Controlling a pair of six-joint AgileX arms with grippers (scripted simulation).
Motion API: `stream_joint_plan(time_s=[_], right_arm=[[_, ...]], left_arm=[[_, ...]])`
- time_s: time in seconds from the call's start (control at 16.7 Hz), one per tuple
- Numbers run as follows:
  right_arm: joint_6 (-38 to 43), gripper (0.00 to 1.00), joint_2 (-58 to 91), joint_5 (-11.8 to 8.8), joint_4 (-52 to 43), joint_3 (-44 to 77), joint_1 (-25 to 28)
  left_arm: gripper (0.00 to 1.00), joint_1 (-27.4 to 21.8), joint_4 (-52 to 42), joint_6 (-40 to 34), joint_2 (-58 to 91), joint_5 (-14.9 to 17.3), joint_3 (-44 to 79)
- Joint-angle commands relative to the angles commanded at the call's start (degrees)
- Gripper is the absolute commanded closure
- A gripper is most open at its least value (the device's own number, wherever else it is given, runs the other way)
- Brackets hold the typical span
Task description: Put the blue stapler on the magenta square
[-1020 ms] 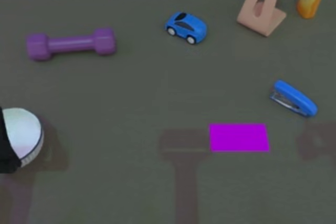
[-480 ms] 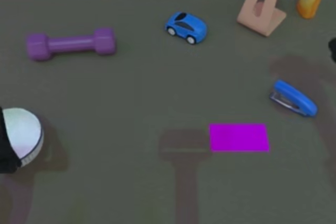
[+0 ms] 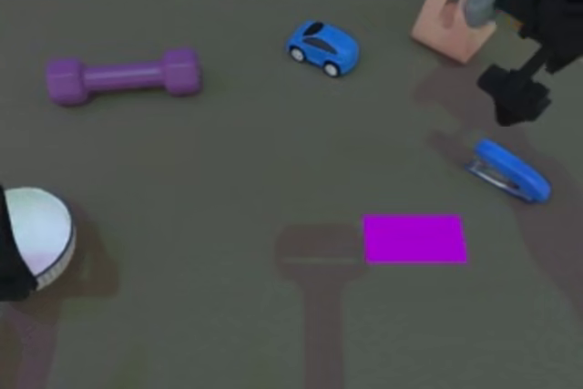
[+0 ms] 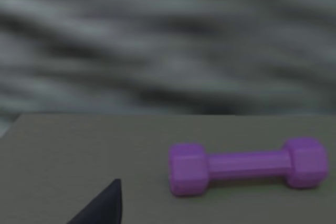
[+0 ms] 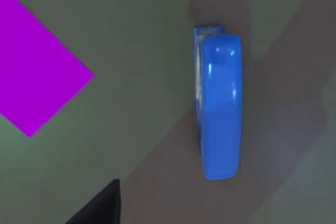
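Observation:
The blue stapler (image 3: 510, 171) lies flat at the table's right side, angled down to the right; in the right wrist view the blue stapler (image 5: 219, 106) shows its rounded top. The magenta square (image 3: 414, 239) lies just left of and nearer than it, bare, and its corner shows as the magenta square (image 5: 34, 69) in the right wrist view. My right gripper (image 3: 517, 105) hangs open above the table just beyond the stapler, holding nothing; one dark fingertip (image 5: 107, 203) shows. My left arm (image 3: 27, 239) stays parked at the left edge, one fingertip (image 4: 107, 205) in its view.
A purple dumbbell (image 3: 123, 76) lies at the far left. A blue toy car (image 3: 322, 46) stands at the far middle. A peach stand (image 3: 453, 14) sits at the far right, right beside my right arm, which hides the orange bottle behind it.
My right arm has come in from the far right edge and now hangs just beyond the stapler, covering the orange bottle. The stapler, square and left arm have not moved.

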Motion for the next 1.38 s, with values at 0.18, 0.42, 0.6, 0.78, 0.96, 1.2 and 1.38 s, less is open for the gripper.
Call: stream_joint_plan(time_s=[0.18, 0.42, 0.6, 0.78, 0.96, 1.2, 1.38], right_arm=[[-2.39, 0.0, 7.84, -0.05, -4.57, 8.13, 0.83], [-3.35, 0.0, 11.03, -0.07, -6.31, 11.38, 1.16], [-3.28, 0.0, 10.93, -0.06, -6.19, 11.24, 0.82], [-3.38, 0.0, 11.34, -0.07, -3.93, 9.08, 1.05], [-3.27, 0.0, 12.7, -0.06, 3.29, 3.61, 1.19], [-3.1, 0.0, 14.66, -0.03, 12.56, -3.59, 1.34], [-3.08, 0.0, 15.03, -0.03, 13.82, -4.74, 1.37]], left_arm=[[0.0, 0.0, 0.0, 0.0, 0.0, 0.0, 0.0], [0.0, 0.0, 0.0, 0.0, 0.0, 0.0, 0.0], [0.0, 0.0, 0.0, 0.0, 0.0, 0.0, 0.0], [0.0, 0.0, 0.0, 0.0, 0.0, 0.0, 0.0], [0.0, 0.0, 0.0, 0.0, 0.0, 0.0, 0.0], [0.0, 0.0, 0.0, 0.0, 0.0, 0.0, 0.0], [0.0, 0.0, 0.0, 0.0, 0.0, 0.0, 0.0]])
